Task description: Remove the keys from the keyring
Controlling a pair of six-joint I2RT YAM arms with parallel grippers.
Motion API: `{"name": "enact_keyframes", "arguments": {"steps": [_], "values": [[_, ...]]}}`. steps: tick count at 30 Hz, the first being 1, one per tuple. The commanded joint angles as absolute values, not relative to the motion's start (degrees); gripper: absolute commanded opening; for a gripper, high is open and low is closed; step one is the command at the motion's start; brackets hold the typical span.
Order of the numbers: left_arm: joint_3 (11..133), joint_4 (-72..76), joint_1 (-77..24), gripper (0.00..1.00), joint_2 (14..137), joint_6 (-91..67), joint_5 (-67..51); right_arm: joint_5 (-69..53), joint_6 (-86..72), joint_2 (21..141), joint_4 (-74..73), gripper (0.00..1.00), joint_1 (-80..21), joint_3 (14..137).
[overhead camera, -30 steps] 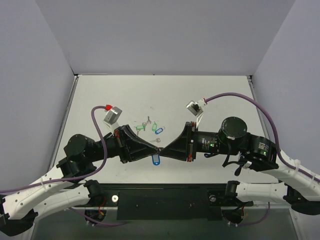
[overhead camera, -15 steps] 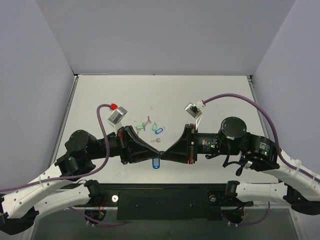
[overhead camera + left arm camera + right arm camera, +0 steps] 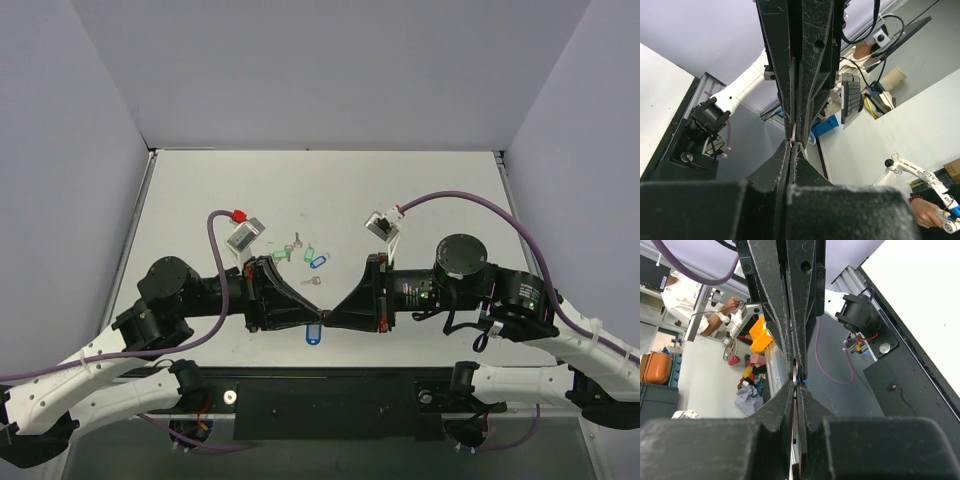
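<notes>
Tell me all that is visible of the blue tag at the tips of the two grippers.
The blue tag is small, oblong and plastic-looking, with a paler middle. It sits just on the near side of the spot where the left gripper and the right gripper, both shut, meet tip to tip. Its upper end reaches the tips. What joins it to them is too small to see.

left gripper (image 3: 317,316), right gripper (image 3: 330,317), keyring (image 3: 315,336) shifted toward near table (image 3: 440,190) edge.
</notes>
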State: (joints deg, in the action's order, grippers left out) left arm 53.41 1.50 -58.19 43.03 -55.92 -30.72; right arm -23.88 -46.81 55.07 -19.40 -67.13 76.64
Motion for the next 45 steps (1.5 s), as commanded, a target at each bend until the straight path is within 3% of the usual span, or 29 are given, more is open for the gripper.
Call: {"name": "enact_keyframes", "arguments": {"steps": [1, 45], "values": [[56.42, -2.17, -58.54, 0.00, 42.89, -52.91, -33.57, -25.22, -46.50, 55.37, -17.22, 0.00, -66.80, 80.15], [61.35, -9.14, -58.54, 0.00, 44.82, -50.19, -42.89, -33.93, -41.22, 56.78, -26.37, 0.00, -66.88, 83.76]]}}
